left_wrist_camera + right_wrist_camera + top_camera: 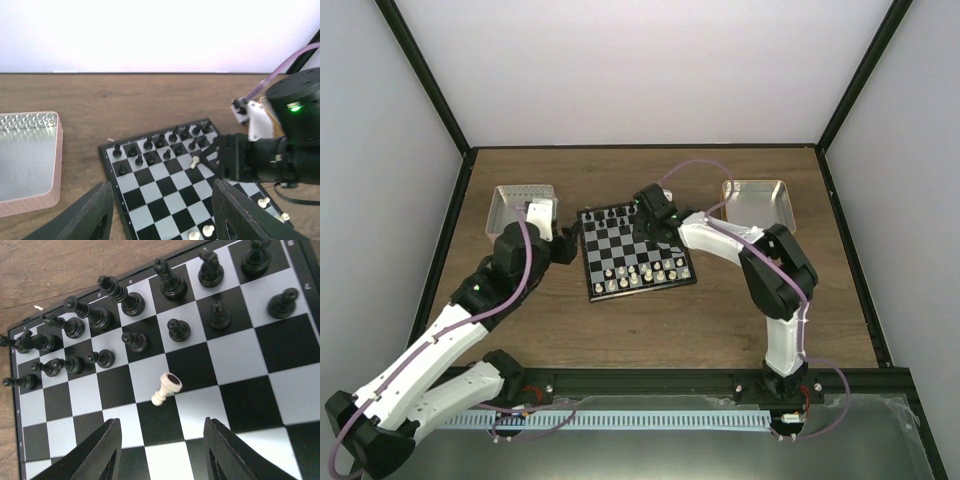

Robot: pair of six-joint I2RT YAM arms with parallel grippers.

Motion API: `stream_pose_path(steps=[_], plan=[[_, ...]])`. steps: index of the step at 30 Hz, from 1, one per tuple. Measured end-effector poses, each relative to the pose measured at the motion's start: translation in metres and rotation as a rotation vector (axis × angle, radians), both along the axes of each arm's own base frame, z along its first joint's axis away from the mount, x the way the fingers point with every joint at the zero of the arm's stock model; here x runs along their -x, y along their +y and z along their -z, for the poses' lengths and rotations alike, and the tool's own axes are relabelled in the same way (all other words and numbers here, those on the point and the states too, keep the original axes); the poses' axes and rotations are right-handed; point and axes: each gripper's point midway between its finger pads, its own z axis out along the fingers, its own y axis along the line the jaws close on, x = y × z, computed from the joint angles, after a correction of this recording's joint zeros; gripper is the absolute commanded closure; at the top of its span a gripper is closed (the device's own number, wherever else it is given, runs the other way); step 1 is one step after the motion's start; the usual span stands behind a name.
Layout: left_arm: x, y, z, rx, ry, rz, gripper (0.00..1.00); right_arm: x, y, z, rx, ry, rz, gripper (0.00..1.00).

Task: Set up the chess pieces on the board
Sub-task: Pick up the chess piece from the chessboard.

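Observation:
The board lies mid-table, with black figures on its far rows and cream-white chess pieces standing along its near rows. One cream-white pawn lies tipped on its side on a middle square of the board. My right gripper hovers open just short of it, not touching, and nothing is between its fingers. The left wrist view shows the same fallen pawn beside the right gripper. My left gripper is open and empty over the board's left edge.
A square metal tray sits at the far left, just behind my left gripper. A second tray sits at the far right. Black figures stand close behind the fallen pawn.

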Motion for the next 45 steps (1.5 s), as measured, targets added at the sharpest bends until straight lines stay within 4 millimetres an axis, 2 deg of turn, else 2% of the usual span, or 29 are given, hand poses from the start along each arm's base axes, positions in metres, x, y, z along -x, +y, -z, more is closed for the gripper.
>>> stream_pose_path(steps=[6, 13, 27, 38, 45], plan=[[0.003, 0.004, -0.016, 0.04, -0.062, -0.006, 0.42, -0.009, 0.011, 0.015, 0.088, 0.015, 0.009, 0.54], [0.003, 0.004, -0.017, 0.04, -0.064, -0.009, 0.41, -0.014, 0.009, 0.032, 0.179, 0.027, 0.028, 0.57], [0.002, 0.004, -0.014, 0.037, -0.06, -0.009, 0.41, -0.03, 0.011, 0.039, 0.241, 0.001, 0.043, 0.61], [0.0, 0.002, -0.008, 0.025, -0.044, -0.011, 0.41, -0.033, 0.007, 0.046, 0.279, -0.001, 0.054, 0.81], [-0.001, 0.002, -0.007, 0.022, -0.041, -0.012, 0.41, -0.028, 0.005, 0.047, 0.274, 0.005, 0.05, 0.88]])
